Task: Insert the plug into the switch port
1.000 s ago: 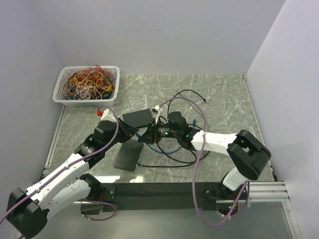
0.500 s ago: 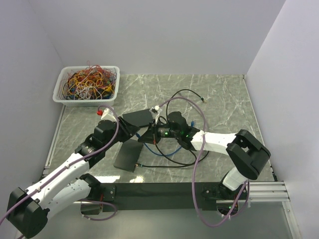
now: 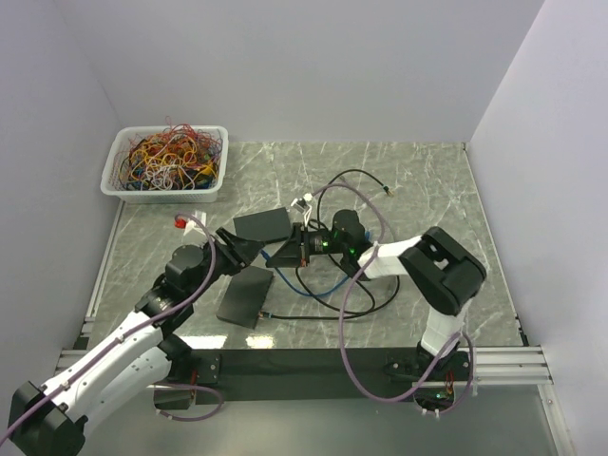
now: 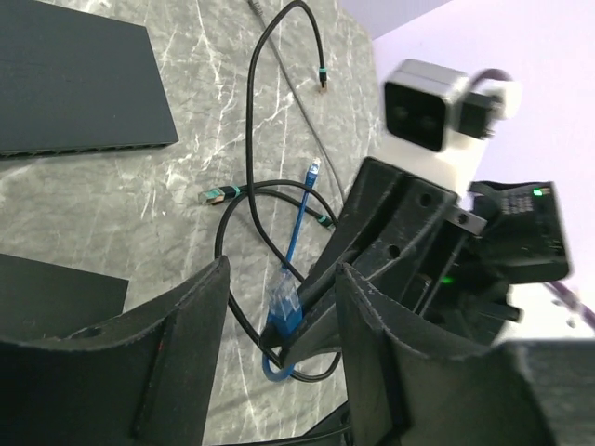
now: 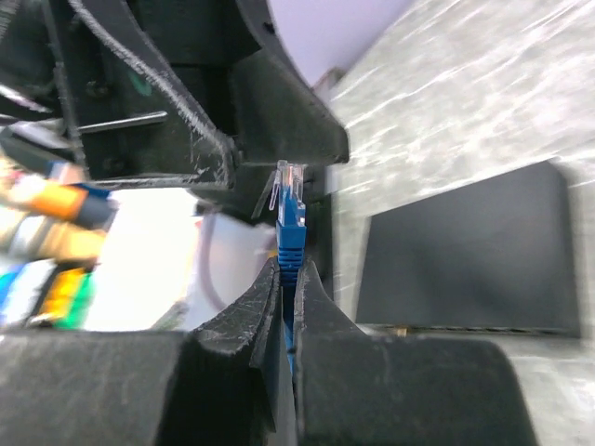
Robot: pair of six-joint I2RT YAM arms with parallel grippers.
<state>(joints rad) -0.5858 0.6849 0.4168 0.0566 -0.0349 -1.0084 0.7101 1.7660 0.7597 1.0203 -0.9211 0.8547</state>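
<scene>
My right gripper [image 3: 282,253] is shut on a blue network plug [image 5: 290,218] that sticks out past its fingertips [image 5: 311,279]. In the left wrist view the plug [image 4: 284,311] sits between my left gripper's spread fingers [image 4: 186,344], not touched by them. My left gripper [image 3: 235,249] is open and faces the right one, close to it. A black switch [image 3: 261,225] lies just behind both grippers and shows in the left wrist view [image 4: 74,84] and the right wrist view [image 5: 465,251]. The blue cable [image 3: 309,285] trails on the table under the right arm.
A second flat black box [image 3: 245,295] lies in front of the left gripper. Black cables [image 3: 353,177] loop over the middle of the marble table. A white basket [image 3: 161,196] of tangled wires stands at the back left. Walls close in the sides.
My left gripper has opened wider, staying close to the right gripper. The right arm's elbow has swung inward while its gripper keeps the plug near the switch.
</scene>
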